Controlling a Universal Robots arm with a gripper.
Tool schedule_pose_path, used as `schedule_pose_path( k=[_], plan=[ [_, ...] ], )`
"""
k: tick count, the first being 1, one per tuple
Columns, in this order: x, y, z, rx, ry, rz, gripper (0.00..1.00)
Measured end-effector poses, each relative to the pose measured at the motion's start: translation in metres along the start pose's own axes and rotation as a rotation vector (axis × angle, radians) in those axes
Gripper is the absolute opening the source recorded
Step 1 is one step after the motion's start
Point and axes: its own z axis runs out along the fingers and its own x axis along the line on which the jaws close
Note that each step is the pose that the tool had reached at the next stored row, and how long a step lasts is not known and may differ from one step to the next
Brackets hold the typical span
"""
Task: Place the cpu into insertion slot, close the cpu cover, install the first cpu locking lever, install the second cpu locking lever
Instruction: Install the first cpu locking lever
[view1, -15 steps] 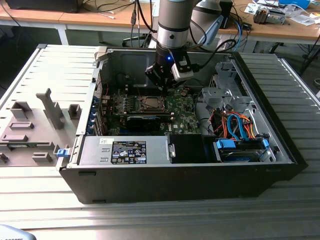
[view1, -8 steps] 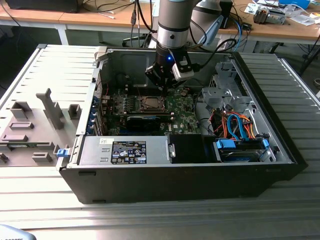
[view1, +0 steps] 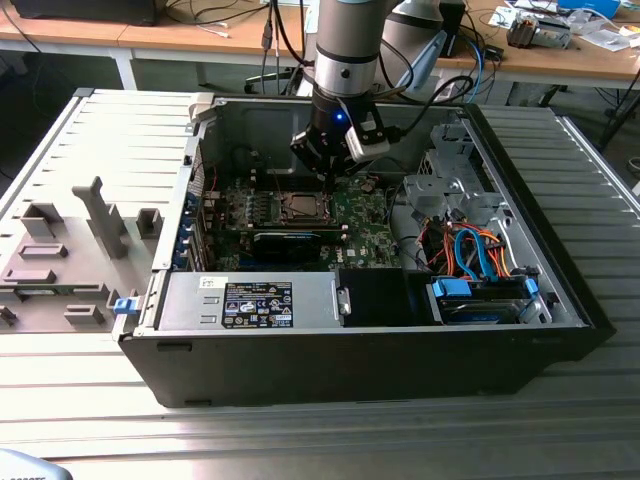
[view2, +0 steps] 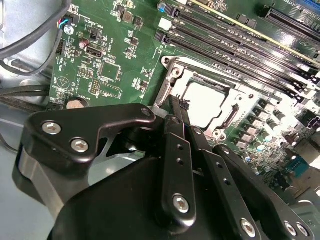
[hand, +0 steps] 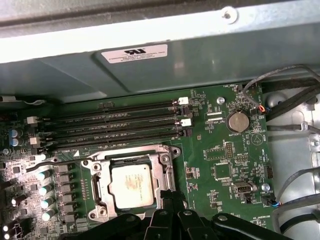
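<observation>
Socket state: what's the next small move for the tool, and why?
Likely nudge the tool toward the locking lever and press it down: the cpu sits seated, the cpu cover lies closed around it, and that lever looks unlatched.

A white sticker (hand: 134, 53) is sitting on the grey case wall (hand: 210, 60) in the first wrist view, its fine print too small to read. White silkscreen lettering is running across the green motherboard (hand: 210, 125) around the coin battery (hand: 238, 121), and faint marking is showing on the cpu (hand: 132, 185), neither legible. In the exterior view, a black label (view1: 257, 303) and a small white label (view1: 212, 283) are lying on the silver power supply housing (view1: 315, 290), both unreadable.
</observation>
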Motion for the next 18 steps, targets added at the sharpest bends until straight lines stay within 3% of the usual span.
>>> schedule_pose_path(
  k=[18],
  plan=[
    [0.0,0.0,0.0,0.0005,-0.0003,-0.054,0.11]
  ],
)
